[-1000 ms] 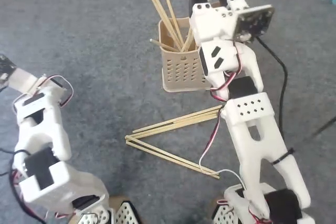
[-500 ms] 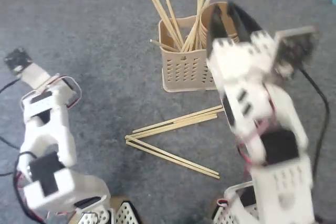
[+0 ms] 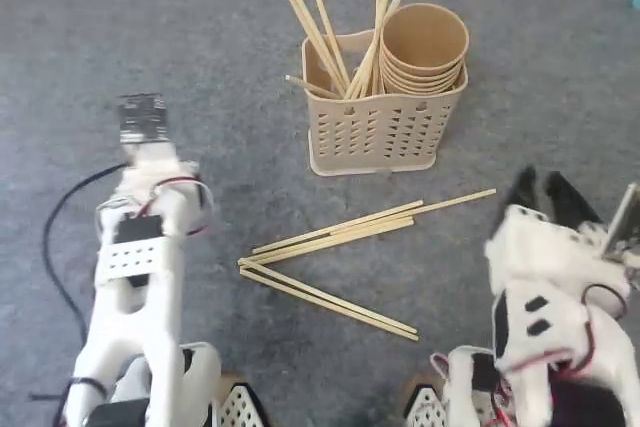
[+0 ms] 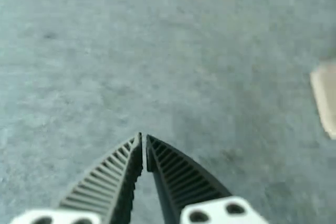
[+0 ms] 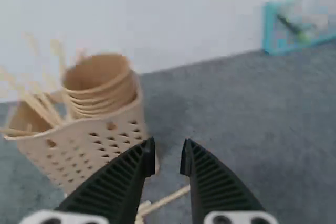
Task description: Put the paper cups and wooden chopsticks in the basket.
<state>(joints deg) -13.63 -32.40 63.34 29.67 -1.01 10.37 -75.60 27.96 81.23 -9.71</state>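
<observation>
Gathering chopsticks judged current step | paper cups [image 3: 425, 42] stacked in basket [image 3: 375, 137], upper centre | loose chopsticks [image 3: 335, 237] on worktop [image 3: 200, 67], centre | left pincer [image 4: 143, 148] nearly closed, empty | right pincer [image 5: 167, 156] slightly parted, empty | next: probably descend onto one stick

Basket [image 3: 385, 132]: beige, w/ rows of small dark holes. Paper cups [image 3: 425, 42]: tan-brown. Chopsticks [image 3: 340, 237]: pale wood. Counter [image 3: 200, 67]: grey, speckled. Left pincer [image 4: 144, 145] & right pincer [image 5: 167, 158]: black, ribbed inner faces. Box [image 5: 299, 24]: teal.
</observation>
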